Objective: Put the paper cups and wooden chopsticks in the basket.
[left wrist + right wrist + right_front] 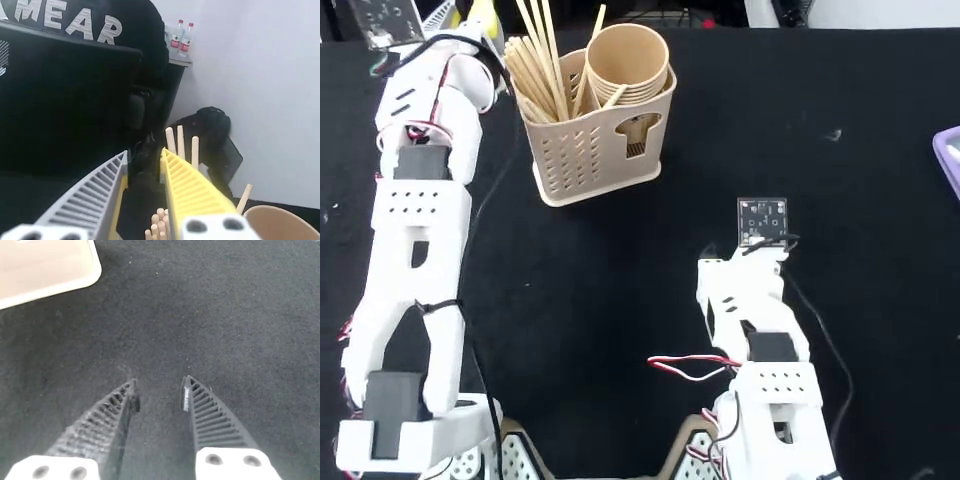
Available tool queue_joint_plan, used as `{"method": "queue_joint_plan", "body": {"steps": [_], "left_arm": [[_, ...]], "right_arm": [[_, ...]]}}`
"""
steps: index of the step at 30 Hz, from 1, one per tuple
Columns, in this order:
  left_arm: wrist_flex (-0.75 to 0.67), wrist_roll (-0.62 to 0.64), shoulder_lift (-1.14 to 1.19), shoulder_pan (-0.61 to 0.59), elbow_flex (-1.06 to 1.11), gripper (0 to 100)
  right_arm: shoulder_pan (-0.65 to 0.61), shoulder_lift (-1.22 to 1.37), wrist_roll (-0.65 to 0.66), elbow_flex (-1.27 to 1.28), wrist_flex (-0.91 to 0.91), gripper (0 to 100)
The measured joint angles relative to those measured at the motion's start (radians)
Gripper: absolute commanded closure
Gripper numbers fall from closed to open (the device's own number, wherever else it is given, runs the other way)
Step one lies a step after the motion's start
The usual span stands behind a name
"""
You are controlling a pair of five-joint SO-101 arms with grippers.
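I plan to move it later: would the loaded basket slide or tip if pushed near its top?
Probably tips: the basket is tall and chopsticks lean out well above its rim. Its perforated walls look light, so a low push likely slides it.

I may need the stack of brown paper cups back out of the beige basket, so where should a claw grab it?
Probably the top cup's rim, from straight above, straddling its wall. The stack of brown paper cups stands upright, mouth open, sunk in the beige slotted plastic basket, so its sides are mostly covered; wooden chopsticks lean close beside it.
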Motion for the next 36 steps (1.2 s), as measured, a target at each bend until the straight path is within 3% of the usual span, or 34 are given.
{"method": "queue_joint_plan", "body": {"steps": [9,15,24,30,36], "left_arm": [[0.39,-0.002,-0.308,-0.012,-0.041,88],[0.583,-0.003,-0.575,-0.017,0.106,88],[0.535,-0.014,-1.042,-0.017,0.574,88],[0.44,-0.186,-1.327,-0.017,0.882,88],[0.497,-0.195,-1.366,-0.017,0.922,88]], "right_arm": [[0.0,0.0,0.0,0.0,0.0,84.9],[0.0,0.0,0.0,0.0,0.0,85.0],[0.0,0.0,0.0,0.0,0.0,85.0],[0.0,0.0,0.0,0.0,0.0,85.0],[0.0,0.0,0.0,0.0,0.0,85.0]]}}
